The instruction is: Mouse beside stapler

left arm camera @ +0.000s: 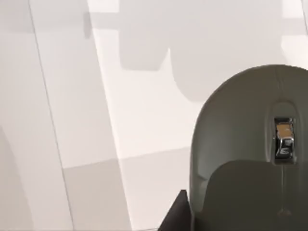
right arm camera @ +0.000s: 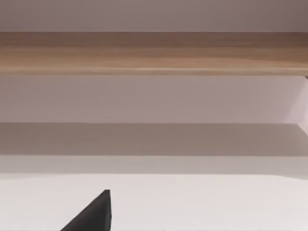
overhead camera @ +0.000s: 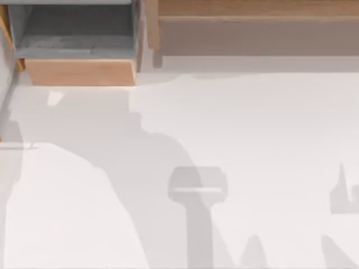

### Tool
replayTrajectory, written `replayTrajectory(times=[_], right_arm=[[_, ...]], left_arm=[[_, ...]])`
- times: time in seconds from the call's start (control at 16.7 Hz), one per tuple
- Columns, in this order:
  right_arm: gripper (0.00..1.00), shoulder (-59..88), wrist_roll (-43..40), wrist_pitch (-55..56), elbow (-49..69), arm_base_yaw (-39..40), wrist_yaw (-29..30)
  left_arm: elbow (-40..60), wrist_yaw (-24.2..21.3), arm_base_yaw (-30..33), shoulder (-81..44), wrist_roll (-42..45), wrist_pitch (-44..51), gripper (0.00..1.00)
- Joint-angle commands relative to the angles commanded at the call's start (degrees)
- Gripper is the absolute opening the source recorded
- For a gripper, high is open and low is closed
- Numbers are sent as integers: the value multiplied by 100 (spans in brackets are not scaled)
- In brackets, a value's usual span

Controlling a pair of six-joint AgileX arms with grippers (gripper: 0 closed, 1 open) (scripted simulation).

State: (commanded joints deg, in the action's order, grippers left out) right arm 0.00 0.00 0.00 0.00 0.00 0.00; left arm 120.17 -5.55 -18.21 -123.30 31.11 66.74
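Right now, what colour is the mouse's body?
Dark olive-grey, with a shiny chrome scroll wheel; the rounded mouse shows best in the left wrist view.

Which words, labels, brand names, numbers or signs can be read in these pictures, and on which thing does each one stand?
None can be read.
The grey mouse in the left wrist view bears no print on its shell or beside its scroll wheel.
The wooden drawer unit and the wooden shelf at the back of the white table carry no label.
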Motion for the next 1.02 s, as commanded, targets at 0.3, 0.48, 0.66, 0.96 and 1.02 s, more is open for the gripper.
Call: replayTrajectory(times=[0.3, 0.48, 0.66, 0.96, 1.02], right_arm=[[100, 0, 0, 0, 0, 0, 0], [100, 0, 0, 0, 0, 0, 0], [100, 0, 0, 0, 0, 0, 0], [100, 0, 0, 0, 0, 0, 0], [100, 0, 0, 0, 0, 0, 0]], left_arm=[[-1697, 94, 209, 1622, -550, -559, 0], [-2831, 174, 320, 2468, -868, -868, 0], [-3978, 259, 418, 3123, -1162, -1172, 0], [-5736, 377, 586, 3650, -1560, -1698, 0], [-6034, 394, 620, 3669, -1619, -1800, 0]])
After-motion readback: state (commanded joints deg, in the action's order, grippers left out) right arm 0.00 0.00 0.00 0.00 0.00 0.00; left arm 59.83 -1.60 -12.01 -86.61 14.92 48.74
